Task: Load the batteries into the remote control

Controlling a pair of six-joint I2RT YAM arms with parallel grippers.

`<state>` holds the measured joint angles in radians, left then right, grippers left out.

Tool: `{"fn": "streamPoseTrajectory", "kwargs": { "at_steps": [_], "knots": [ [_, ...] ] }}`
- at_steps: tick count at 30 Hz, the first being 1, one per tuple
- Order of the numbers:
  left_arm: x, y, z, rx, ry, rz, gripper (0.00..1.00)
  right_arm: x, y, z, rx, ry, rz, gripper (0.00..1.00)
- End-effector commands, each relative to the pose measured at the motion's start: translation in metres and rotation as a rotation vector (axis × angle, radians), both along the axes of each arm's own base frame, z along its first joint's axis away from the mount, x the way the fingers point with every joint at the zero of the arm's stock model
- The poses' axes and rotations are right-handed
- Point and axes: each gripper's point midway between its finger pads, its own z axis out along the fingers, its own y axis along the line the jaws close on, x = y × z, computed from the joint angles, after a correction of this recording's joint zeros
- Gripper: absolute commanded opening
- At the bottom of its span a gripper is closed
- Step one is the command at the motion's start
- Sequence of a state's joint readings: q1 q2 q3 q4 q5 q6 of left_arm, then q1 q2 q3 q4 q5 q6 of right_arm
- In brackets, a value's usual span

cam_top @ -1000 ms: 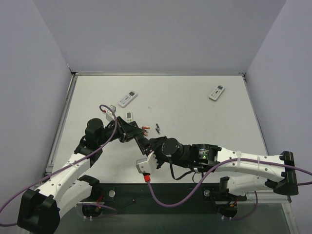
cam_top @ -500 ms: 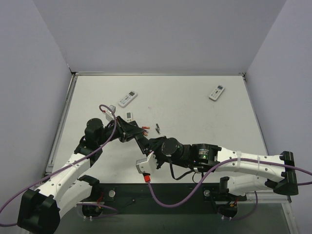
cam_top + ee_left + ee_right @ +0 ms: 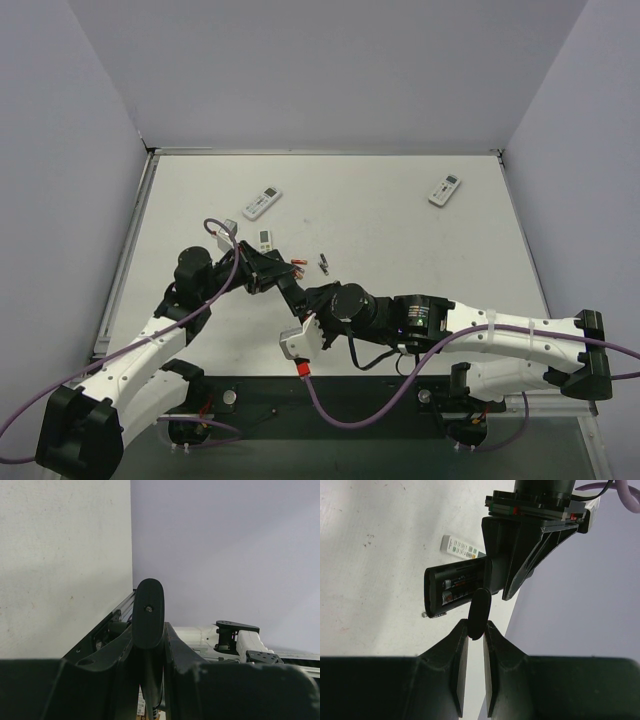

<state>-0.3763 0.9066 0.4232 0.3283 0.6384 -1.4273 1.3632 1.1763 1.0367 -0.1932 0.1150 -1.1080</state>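
almost nothing shifts over the last second. in the top view the right arm sinks a shade toward the near edge and the cable loop over the left arm droops slightly. the white remotes (image 3: 262, 203) and the spare cells (image 3: 322, 263) on the table (image 3: 400, 230) lie where they were. i read that as the tail of a seating push, not a fresh reach.

the left hand (image 3: 490, 582) is clamped on one end of the black remote control (image 3: 451, 591), holding it above the table with its open bay facing the right wrist camera. two red-and-black batteries (image 3: 456, 583) lie side by side inside that bay. the right hand (image 3: 479, 614) is pinched nearly together with a thin black piece, likely the battery cover, between its fingers. its tip sits just beside the bay's edge; whether it touches i cannot tell.

with both slots seemingly filled, loading looks nearly done. what likely remains is confirming that the batteries sit flat.
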Motion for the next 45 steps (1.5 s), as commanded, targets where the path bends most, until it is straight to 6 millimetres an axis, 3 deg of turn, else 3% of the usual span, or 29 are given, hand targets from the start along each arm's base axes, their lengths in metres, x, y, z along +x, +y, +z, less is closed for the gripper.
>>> {"fn": "streamPoseTrajectory", "kwargs": {
  "at_steps": [1,17,27,45],
  "knots": [
    [0.004,0.002,0.024,-0.06,-0.077,0.011,0.0,-0.007,0.002,0.005,0.005,0.026,0.02,0.0],
    [0.001,0.001,0.036,-0.078,-0.106,-0.006,0.0,-0.007,0.004,-0.008,-0.04,0.022,0.032,0.04],
    [0.002,0.003,0.021,-0.109,-0.028,0.021,0.0,-0.006,0.003,-0.014,-0.076,0.011,0.037,0.12],
    [0.003,0.005,0.016,-0.139,0.005,0.041,0.0,-0.006,0.0,-0.016,-0.091,0.009,0.034,0.25]
  ]
}}
